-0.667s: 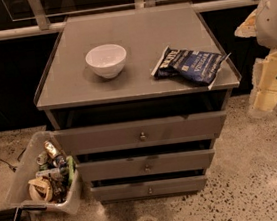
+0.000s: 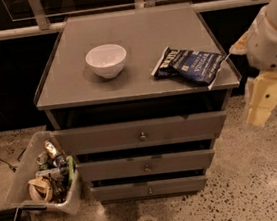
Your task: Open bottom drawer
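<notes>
So far nothing looks done: the grey flat-fronted bottom drawer [image 2: 183, 183], lowest in the cabinet, sits shut, its small round metal knob [image 2: 149, 190] untouched. The cream plastic gripper [image 2: 262, 101] hangs to the right, well apart from it; it is fully open.

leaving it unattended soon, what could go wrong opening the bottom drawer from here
The gripper sits right of the cabinet, well above the bottom drawer; coming down it could take the middle drawer's look-alike knob instead. The bottom knob is small and close to the floor, so a grasp may slip. The chip bag lies at the top's right edge near the arm and might get knocked off.
</notes>
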{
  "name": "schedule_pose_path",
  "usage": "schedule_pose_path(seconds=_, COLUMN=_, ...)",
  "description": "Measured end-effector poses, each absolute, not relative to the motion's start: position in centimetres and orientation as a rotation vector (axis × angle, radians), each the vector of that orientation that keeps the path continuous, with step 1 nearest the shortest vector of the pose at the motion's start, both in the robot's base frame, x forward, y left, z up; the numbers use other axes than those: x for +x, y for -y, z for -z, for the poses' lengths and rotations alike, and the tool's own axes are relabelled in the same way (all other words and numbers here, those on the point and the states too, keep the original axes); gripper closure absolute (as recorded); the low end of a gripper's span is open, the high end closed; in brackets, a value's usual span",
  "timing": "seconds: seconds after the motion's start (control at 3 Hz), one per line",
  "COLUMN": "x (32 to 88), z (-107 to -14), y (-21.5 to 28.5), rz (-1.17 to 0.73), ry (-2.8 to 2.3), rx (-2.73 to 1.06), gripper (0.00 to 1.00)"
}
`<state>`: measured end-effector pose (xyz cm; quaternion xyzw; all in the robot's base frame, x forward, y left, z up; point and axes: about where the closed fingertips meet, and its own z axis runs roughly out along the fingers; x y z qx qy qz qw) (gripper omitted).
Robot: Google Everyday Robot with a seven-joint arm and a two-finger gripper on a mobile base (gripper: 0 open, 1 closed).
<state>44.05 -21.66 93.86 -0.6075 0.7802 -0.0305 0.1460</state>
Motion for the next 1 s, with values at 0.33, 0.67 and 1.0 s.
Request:
schedule_pose_path(seconds=0.33, x=43.4, z=-87.7, y=22.1, rz=0.066, ry=-2.265, rx=-1.802, gripper=0.0)
schedule_pose_path(seconds=0.67, x=41.5, z=-82.1, y=21.5, rz=0.043, ry=-2.214, rx=-1.865, gripper=0.0)
schedule_pose_path(seconds=1.0, x=40.0, z=-76.9, y=21.9, rz=0.009, ry=-2.117, rx=-1.882, gripper=0.0)
